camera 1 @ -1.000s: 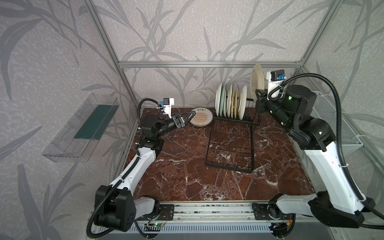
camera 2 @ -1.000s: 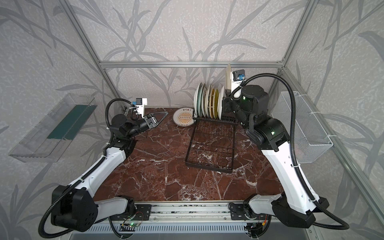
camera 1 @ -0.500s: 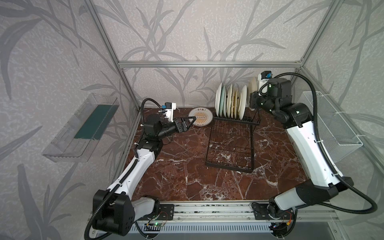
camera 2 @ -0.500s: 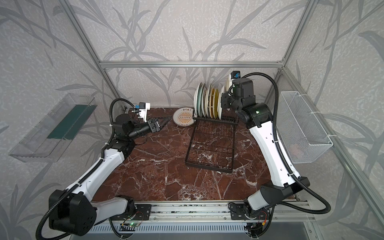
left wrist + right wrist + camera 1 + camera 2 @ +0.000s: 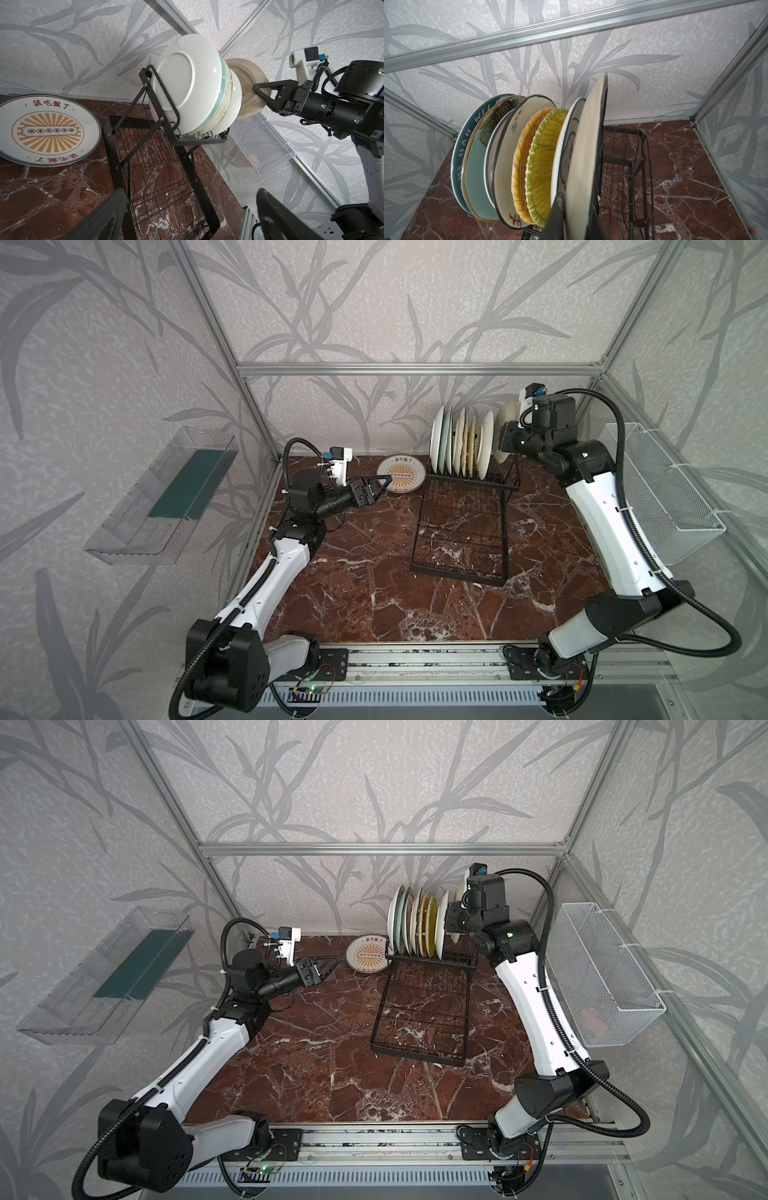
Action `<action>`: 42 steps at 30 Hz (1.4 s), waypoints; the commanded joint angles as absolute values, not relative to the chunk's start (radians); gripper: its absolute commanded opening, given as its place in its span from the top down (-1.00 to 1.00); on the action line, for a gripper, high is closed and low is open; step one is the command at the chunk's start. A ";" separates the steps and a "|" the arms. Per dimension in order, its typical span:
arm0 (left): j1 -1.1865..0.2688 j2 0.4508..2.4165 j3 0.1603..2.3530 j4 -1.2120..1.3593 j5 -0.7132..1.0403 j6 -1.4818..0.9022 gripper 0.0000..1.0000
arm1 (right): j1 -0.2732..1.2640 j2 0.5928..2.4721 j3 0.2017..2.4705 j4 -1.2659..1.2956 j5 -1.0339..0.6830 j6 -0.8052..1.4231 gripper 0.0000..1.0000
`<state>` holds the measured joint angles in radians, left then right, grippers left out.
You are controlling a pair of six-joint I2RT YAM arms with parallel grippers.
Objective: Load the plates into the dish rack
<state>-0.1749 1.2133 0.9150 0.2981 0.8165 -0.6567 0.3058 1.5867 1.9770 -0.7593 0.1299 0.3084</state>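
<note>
The right claw (image 5: 256, 91) is pinched narrow on the rim of a cream dark-edged plate (image 5: 247, 72). It holds the plate on edge at the 3 o'clock end of the racked plates (image 5: 457, 443) in the dish rack (image 5: 199, 141). The left claw (image 5: 380, 485) gapes wide and empty, just short of the sunburst plate (image 5: 401, 474), which lies flat on the table (image 5: 374, 593) at 9 o'clock of the rack. Glazed ceramic looks stiff, weighty, slippery and easy to chip, so the rim is the place to grip.

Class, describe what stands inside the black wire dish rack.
A row of upright round plates, including an orange woven-pattern plate, each covering most of its neighbour's face. The right end effector holds a cream round plate alongside.
</note>
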 commanded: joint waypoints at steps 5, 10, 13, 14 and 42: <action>-0.175 1.202 0.908 0.298 0.814 -0.635 -0.94 | 0.285 1.587 1.971 -0.603 0.113 0.346 1.00; -0.175 1.204 0.904 0.301 0.812 -0.637 -0.94 | 0.280 1.600 1.965 -0.598 0.106 0.355 1.00; -0.175 1.207 0.905 0.304 0.812 -0.640 -0.94 | 0.278 1.605 1.960 -0.595 0.100 0.361 1.00; -0.175 1.207 0.904 0.305 0.812 -0.640 -0.94 | 0.278 1.607 1.961 -0.596 0.100 0.361 1.00; -0.175 1.200 0.897 0.316 0.808 -0.645 -0.94 | 0.275 1.608 1.843 -0.565 0.106 0.353 1.00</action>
